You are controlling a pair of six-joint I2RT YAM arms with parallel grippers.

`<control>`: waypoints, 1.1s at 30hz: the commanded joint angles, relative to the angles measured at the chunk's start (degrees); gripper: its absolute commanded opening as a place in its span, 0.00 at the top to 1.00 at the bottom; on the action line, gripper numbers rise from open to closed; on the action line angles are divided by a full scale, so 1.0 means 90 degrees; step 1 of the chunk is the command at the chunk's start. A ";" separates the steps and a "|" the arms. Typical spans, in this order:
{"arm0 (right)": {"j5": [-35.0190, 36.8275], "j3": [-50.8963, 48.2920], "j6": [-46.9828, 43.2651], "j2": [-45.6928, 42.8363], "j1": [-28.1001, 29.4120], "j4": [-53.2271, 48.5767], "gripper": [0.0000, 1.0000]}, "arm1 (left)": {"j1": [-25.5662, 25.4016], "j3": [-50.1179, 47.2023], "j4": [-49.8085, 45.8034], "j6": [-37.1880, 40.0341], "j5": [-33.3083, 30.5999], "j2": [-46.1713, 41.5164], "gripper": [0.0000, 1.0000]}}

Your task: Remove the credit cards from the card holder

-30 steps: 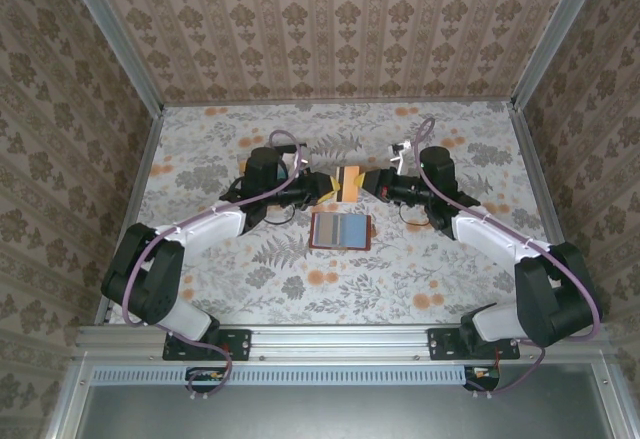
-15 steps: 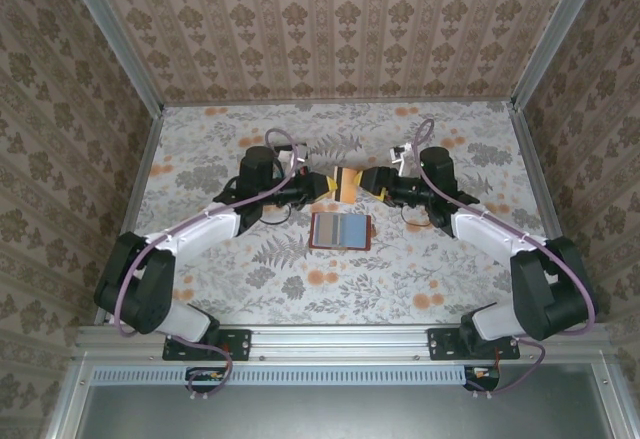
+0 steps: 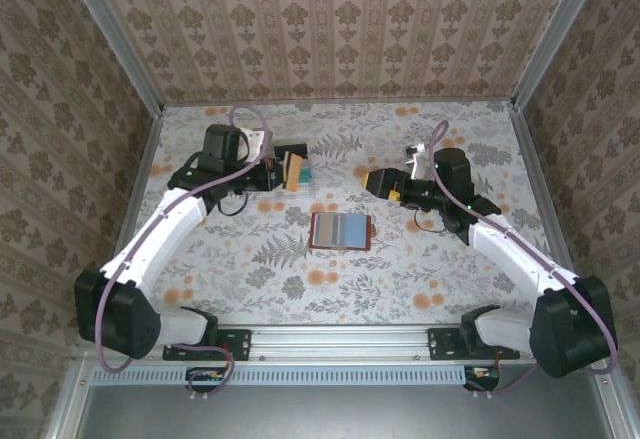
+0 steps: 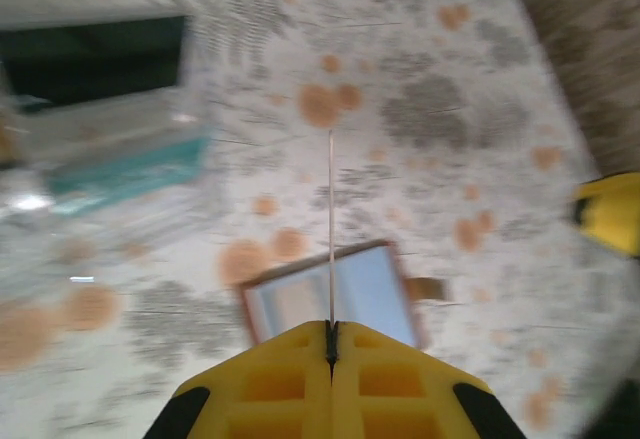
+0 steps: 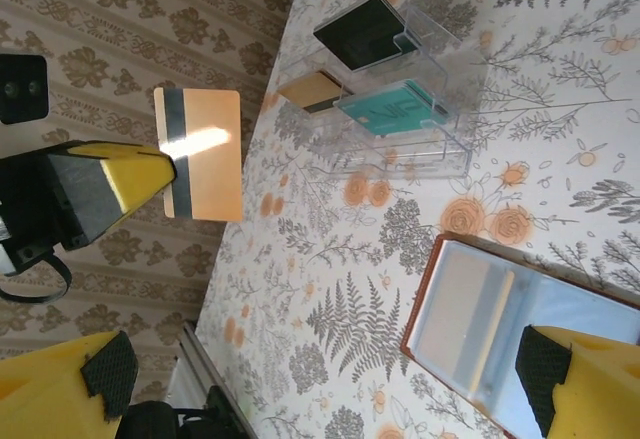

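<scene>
Credit card (image 5: 198, 152), gold-tan with a dark stripe, is clamped on edge in the left gripper (image 4: 331, 331), held above the table (image 3: 450, 269) near the clear tray (image 5: 440, 154). The left arm stretches toward the far left, wrist turned so its fingers aim right. The right arm reaches forward, right gripper (image 3: 378, 180) pointing left with jaws spread wide and empty. The card holder (image 3: 341, 230) lies open on the table between the arms. A second ago both grippers met on the card just beyond the holder; since then the right has let go and backed off, and the left has carried the card away leftward.
</scene>
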 commanded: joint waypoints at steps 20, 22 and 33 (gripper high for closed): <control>0.0316 0.0203 -0.0564 -0.0860 -0.0231 -0.0883 0.00 | 0.0240 -0.0972 0.0506 0.8398 -0.2555 -0.0384 1.00; 0.0312 0.0191 -0.0540 -0.0852 -0.0242 -0.0853 0.00 | 0.0336 -0.1061 0.0815 0.8791 -0.2444 -0.0349 1.00; 0.0355 0.0205 -0.0505 -0.0814 -0.0313 -0.0852 0.00 | 0.0697 -0.1494 0.2079 0.9992 -0.1687 0.0016 1.00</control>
